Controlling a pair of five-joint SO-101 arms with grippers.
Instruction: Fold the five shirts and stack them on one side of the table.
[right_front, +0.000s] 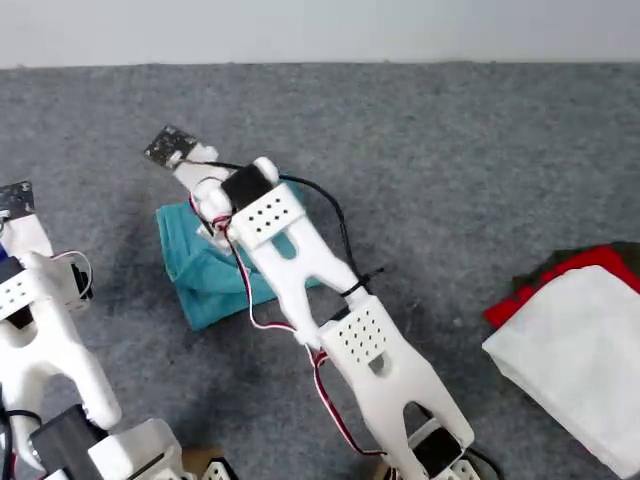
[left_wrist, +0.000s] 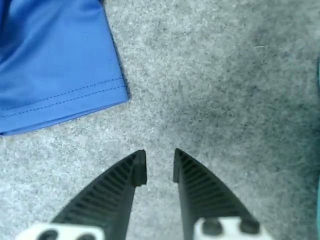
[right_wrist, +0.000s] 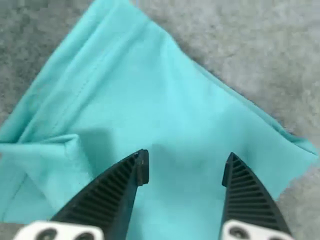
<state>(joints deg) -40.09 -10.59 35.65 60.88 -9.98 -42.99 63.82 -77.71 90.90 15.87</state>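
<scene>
The right tool (right_wrist: 186, 159) is hovering spread over the folded teal shirt (right_wrist: 150, 90), likely lining up a pinch toward the right-side stack (right_front: 580, 340); the left tool (left_wrist: 159, 155) is sitting narrowly parted, empty.

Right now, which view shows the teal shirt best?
Right wrist view: the teal shirt lies spread under the open right gripper. In the high view the arm covers part of it; the left wrist view catches a sliver.
</scene>
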